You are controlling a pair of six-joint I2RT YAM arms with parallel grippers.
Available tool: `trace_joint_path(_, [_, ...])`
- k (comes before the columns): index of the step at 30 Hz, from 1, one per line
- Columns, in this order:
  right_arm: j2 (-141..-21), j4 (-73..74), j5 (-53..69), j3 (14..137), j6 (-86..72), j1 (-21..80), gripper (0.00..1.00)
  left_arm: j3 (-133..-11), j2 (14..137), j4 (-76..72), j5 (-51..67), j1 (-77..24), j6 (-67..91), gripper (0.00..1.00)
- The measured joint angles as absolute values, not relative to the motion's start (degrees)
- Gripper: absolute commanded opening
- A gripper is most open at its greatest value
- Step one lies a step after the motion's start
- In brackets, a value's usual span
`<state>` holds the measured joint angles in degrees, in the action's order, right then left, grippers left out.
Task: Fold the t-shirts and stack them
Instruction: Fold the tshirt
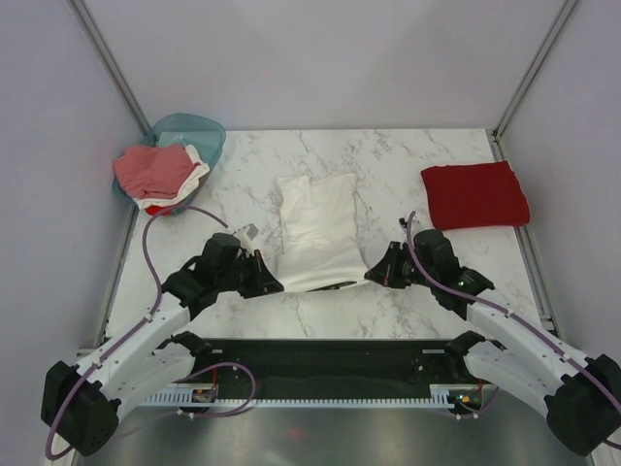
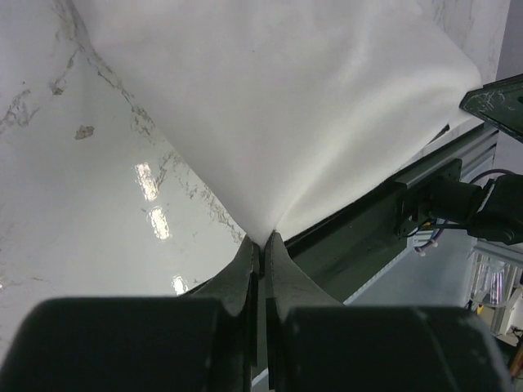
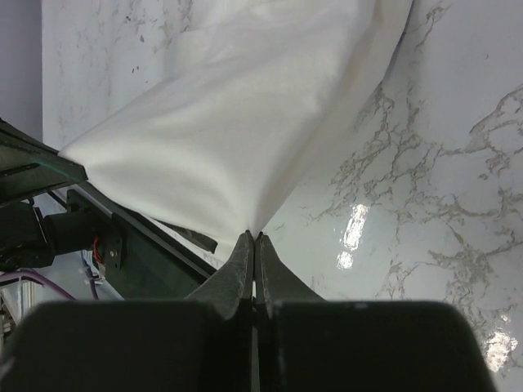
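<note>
As the left claw [image 1: 270,282] and right claw [image 1: 374,272] each clamp shut on a near corner, the white tee [image 1: 315,228] lies centre of the table [image 1: 408,155], near hem lifted. Soft, light, limp; likely sags between grips. Corners seem the right hold.

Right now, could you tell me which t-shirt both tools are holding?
The central white t-shirt: left tool and right tool each pinch a near corner. The dark red t-shirt lies folded at right; the pinkish-red t-shirt sits in the teal basket.
</note>
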<state>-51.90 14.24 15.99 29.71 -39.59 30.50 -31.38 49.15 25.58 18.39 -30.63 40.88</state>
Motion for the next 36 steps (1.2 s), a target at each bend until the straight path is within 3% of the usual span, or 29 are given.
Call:
trace_joint_path(15, [-53.9, 18.7, 10.2, 41.8, -38.1, 30.4, 0.0, -43.3, 50.8, 31.1, 18.3, -30.6, 41.6, 0.02])
trace_joint_path(36, [-82.2, 16.1, -1.0, 63.4, -35.2, 26.3, 0.0, -64.5, 80.0, 31.6, 15.5, -21.8, 41.6, 0.02])
